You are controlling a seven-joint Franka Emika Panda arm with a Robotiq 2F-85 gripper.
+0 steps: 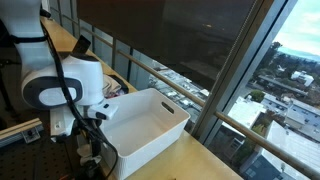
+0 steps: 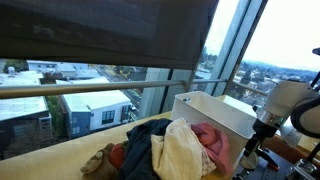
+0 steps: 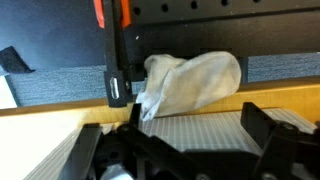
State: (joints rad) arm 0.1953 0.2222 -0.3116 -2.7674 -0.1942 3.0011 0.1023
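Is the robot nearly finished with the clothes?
Not nearly. Done: nothing that shows, as the white bin looks empty inside. In hand: the gripper is open and holds nothing, with a white cloth just ahead of it. Left: the pile of clothes lies on the table beside the bin.

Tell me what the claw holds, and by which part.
Nothing: the claw is open in the wrist view, and the white cloth lies beyond it, ungripped.

Tall windows point(image 2: 262, 40) with a dark roller blind point(image 2: 100, 30) rise beyond the pincer point(image 3: 180, 150); bright daylight shows city rooftops point(image 2: 90, 100) outside. A pale wooden table point(image 1: 192, 160) lies beneath and around it.
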